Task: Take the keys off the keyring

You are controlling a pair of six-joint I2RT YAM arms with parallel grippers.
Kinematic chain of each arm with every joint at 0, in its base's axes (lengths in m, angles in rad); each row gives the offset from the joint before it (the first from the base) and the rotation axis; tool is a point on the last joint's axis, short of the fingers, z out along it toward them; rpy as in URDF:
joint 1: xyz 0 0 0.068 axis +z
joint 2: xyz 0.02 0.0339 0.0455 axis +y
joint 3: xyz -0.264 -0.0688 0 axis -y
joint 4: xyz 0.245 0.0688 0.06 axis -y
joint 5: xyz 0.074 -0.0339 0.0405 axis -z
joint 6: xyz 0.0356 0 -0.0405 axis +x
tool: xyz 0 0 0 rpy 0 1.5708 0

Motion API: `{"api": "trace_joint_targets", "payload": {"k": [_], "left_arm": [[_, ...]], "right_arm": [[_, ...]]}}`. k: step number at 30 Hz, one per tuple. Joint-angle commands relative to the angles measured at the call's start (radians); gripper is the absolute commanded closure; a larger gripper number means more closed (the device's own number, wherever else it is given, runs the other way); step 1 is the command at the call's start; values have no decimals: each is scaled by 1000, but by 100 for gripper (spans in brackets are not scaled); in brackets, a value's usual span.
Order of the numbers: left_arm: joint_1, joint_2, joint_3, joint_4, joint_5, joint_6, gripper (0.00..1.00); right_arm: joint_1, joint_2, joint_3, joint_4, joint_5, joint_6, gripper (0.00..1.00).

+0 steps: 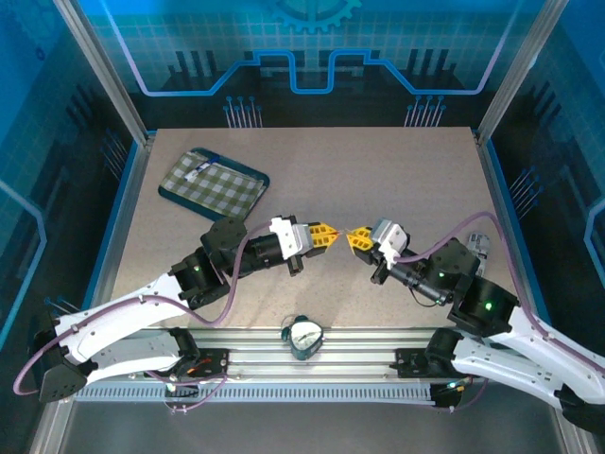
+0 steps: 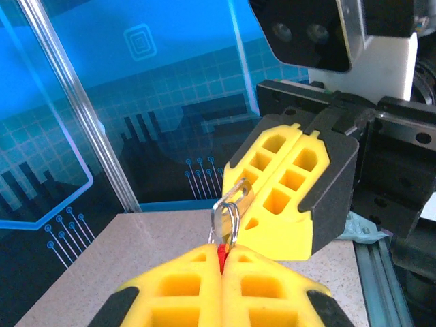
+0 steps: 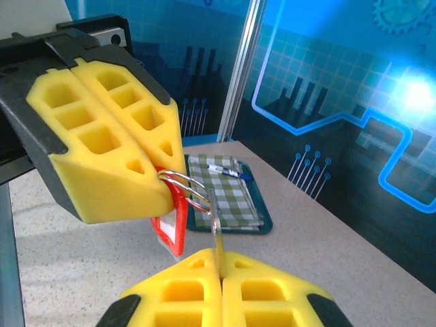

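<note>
above the grey surface [image 1: 378,180] the left gripper [image 1: 325,236] pinches the red keyring [image 3: 174,221]. the right gripper [image 1: 359,239] pinches the key [image 3: 216,235]. the key is not off the ring yet.

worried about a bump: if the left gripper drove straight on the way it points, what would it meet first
Most likely the right gripper, facing it nearly tip to tip; only the keyring and key lie between.

The keyring [image 3: 182,185], a thin silvery ring carrying a bright red tag [image 3: 170,228], is held in mid-air, pinched at the tip of the left gripper [image 3: 163,174]. The slim metal key [image 3: 216,228] is threaded on it, clamped edge-on in the right gripper [image 3: 219,262].
</note>
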Motion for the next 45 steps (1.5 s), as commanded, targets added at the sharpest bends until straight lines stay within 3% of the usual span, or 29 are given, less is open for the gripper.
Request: {"api": "trace_joint_targets", "payload": {"k": [1, 7, 19, 29, 36, 45], "left_arm": [[-1, -46, 9, 98, 36, -32, 100], [0, -45, 19, 97, 12, -56, 100], [6, -25, 67, 37, 16, -56, 100], [6, -30, 65, 10, 24, -64, 100], [6, -13, 99, -63, -44, -54, 100], [-3, 19, 146, -151, -189, -57, 100]], "right_arm": [[-28, -10, -42, 57, 72, -26, 100], [-12, -6, -65, 62, 56, -120, 100], [147, 34, -39, -20, 176, -330, 100], [175, 44, 1, 29, 235, -342, 100], [280, 76, 12, 106, 391, -429, 100], [299, 132, 46, 141, 507, -448, 100]]}}
